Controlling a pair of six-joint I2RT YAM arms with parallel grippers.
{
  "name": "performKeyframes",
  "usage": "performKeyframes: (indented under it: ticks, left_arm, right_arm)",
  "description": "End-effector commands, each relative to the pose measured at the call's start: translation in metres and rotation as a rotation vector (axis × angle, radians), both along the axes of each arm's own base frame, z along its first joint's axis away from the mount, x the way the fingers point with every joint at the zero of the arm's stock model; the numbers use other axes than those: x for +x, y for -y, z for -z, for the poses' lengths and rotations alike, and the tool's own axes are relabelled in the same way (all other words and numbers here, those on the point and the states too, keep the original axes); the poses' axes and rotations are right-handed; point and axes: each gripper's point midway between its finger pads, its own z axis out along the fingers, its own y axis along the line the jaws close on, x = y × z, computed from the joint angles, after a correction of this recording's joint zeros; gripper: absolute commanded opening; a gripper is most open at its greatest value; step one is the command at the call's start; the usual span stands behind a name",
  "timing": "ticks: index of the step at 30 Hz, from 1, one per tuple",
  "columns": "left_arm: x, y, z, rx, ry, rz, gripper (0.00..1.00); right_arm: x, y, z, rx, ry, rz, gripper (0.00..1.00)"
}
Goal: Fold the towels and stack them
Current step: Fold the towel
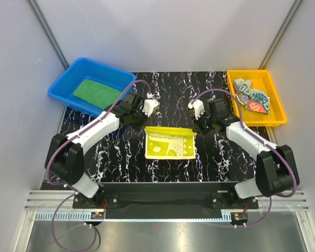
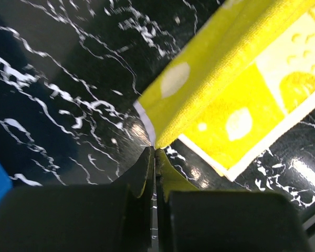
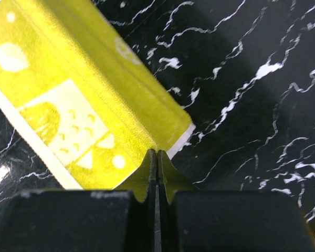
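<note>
The yellow towel (image 1: 170, 143) is lying at the middle of the black marbled surface (image 1: 121, 152), between the 2 arms. Its far edge is showing as a plain bright-yellow band doubled over. The near part is showing a pale print with a white border.

The left claw (image 2: 155, 157) is gripping the towel's far left corner. Its 2 fingers (image 2: 139, 176) are pressing together with only a hairline slit between them, and the point of the cloth is running straight into their tips. In the left wrist view the doubled band is stretching away up and to the right.

The right claw (image 3: 157, 157) is gripping the far right corner in the same way. Its fingers (image 3: 176, 178) are squeezed tight against each other, and the white-edged corner is meeting their tips. Here the band is stretching away up and to the left.

The 2 held corners are raised clear of the surface.

The green towel (image 1: 97, 90) is lying flat in the blue bin (image 1: 86, 71) at the far left. The striped towel (image 1: 250, 94), in red, teal and navy, is sitting bunched in the yellow bin (image 1: 265, 76) at the far right. Both are sitting well apart from the claws and from the yellow towel.
</note>
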Motion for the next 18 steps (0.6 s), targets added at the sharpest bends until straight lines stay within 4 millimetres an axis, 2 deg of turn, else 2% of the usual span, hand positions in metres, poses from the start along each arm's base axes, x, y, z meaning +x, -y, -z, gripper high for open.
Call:
performKeyframes:
  ticks: [1,8,11,13,16,18]
  left_arm:
    - [-0.003,-0.008,-0.007,0.010,0.035,-0.046,0.00]
    - [-0.029,0.001,0.007,0.015,-0.033,-0.026,0.00]
    - [-0.039,-0.005,0.016,0.047,-0.077,-0.030,0.00]
    - [-0.042,-0.006,0.012,0.046,-0.083,-0.038,0.00]
    - [-0.047,0.002,0.002,-0.006,-0.082,-0.034,0.00]
    - [-0.053,0.005,0.003,-0.021,-0.096,-0.028,0.00]
  right_arm:
    - [-0.012,0.004,-0.005,-0.018,0.023,-0.013,0.00]
    - [-0.035,0.002,0.002,-0.021,-0.030,-0.024,0.00]
    - [-0.043,-0.002,0.003,-0.004,-0.074,-0.029,0.00]
    - [-0.048,-0.005,0.002,0.011,-0.088,-0.030,0.00]
    - [-0.055,-0.007,0.001,0.019,-0.094,-0.034,0.00]
    - [-0.060,-0.008,0.001,0.021,-0.102,-0.035,0.00]
